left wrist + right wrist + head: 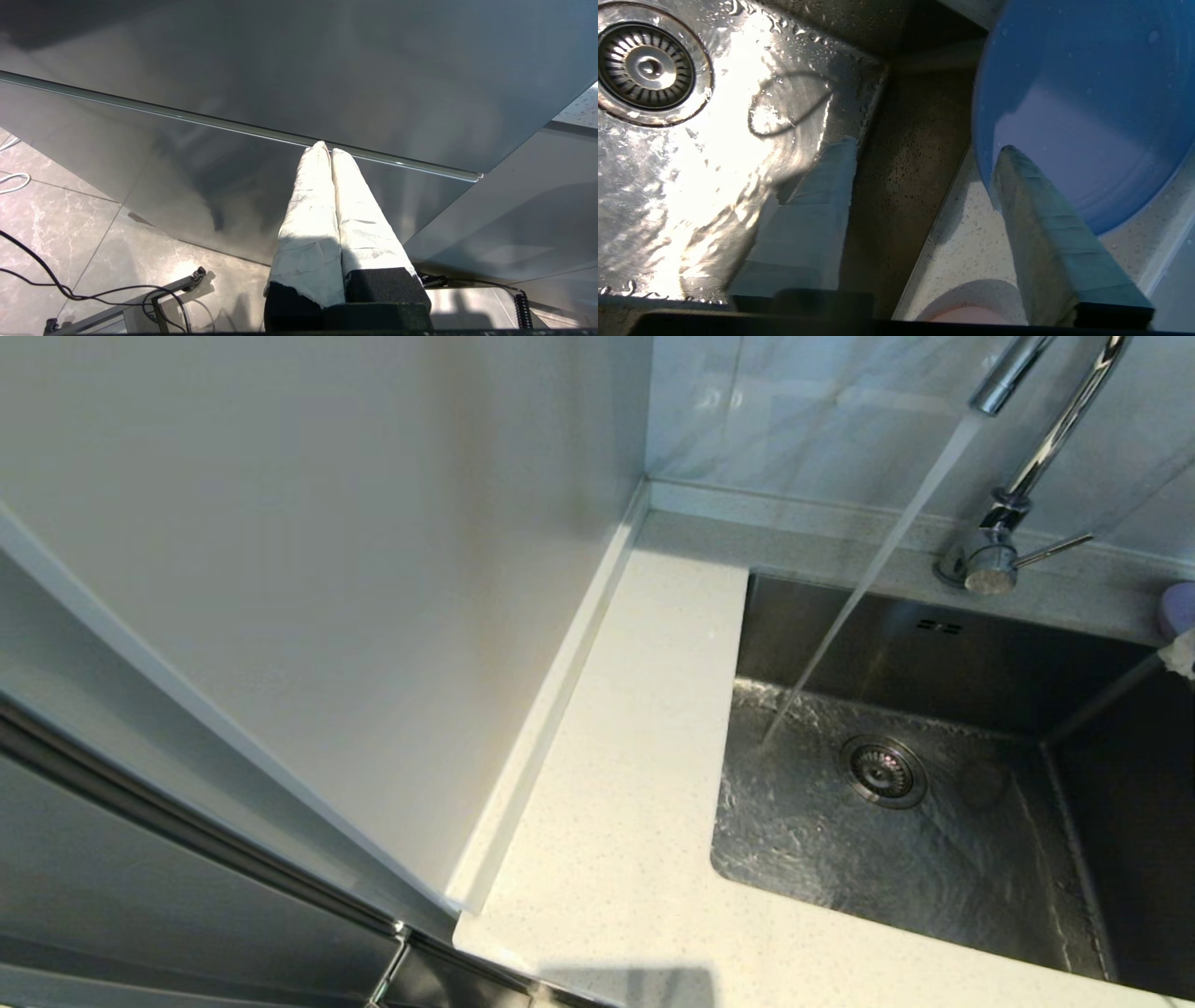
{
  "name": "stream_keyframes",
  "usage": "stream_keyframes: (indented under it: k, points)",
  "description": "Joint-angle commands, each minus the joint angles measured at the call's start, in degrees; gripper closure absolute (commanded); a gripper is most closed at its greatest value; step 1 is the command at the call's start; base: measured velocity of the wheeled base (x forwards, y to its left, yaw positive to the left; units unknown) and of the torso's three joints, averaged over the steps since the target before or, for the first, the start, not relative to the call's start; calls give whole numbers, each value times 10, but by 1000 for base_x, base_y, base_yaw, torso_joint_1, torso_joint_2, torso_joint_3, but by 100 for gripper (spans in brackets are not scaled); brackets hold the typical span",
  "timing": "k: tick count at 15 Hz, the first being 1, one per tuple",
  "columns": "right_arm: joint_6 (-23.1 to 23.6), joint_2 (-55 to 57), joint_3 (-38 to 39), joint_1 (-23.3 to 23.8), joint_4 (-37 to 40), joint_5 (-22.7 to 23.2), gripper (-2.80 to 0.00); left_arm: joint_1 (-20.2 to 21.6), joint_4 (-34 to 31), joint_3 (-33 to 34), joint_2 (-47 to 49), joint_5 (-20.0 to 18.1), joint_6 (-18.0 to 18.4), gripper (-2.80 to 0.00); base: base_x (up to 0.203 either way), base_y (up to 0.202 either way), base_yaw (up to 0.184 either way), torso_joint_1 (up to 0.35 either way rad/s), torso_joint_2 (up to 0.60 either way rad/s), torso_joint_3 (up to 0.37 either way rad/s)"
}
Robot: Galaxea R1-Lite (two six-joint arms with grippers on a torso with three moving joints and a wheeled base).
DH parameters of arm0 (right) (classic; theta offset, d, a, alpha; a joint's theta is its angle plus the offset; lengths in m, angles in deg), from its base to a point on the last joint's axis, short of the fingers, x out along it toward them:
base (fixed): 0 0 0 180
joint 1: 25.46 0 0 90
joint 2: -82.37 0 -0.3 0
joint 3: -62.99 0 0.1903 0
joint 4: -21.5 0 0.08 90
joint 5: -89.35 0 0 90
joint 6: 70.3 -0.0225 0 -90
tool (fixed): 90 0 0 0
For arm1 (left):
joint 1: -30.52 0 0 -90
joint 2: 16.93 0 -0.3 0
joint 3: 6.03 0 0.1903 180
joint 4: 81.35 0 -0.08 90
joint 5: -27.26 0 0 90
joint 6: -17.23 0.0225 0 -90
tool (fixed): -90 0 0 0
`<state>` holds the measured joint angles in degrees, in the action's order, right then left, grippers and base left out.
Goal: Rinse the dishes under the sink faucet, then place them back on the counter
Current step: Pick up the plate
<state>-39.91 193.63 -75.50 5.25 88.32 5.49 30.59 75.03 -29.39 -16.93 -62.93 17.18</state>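
Water runs from the chrome faucet (990,558) into the steel sink (934,663) and spreads round the drain strainer (883,770). The lilac plate (1087,93) lies on the speckled counter (971,242) just right of the basin; its edge also shows in the head view (1178,605). My right gripper (929,144) is open and straddles the sink's right rim: one finger hangs over the wet basin, the other lies across the plate's near edge. A pale pink bowl (971,318) peeks in close under the wrist. My left gripper (325,149) is shut and empty.
A white side panel (327,569) walls the counter strip (635,756) left of the sink. The marble wall (794,411) and a low raised edge run behind the faucet. The parked left arm hangs by a grey cabinet front (327,70) above a tiled floor with cables (70,289).
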Motion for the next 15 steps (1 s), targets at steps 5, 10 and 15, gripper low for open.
stream_keyframes:
  k: [5,10,15]
  points:
    - [1,37,0,7,-48,-7,-280,0,0,0,0,0,0,0,0,0,0,0,0,0]
    - [3,57,0,8,-105,-9,-280,0,0,0,0,0,0,0,0,0,0,0,0,0]
    - [4,59,0,8,-106,-24,-280,0,0,0,0,0,0,0,0,0,0,0,0,0]
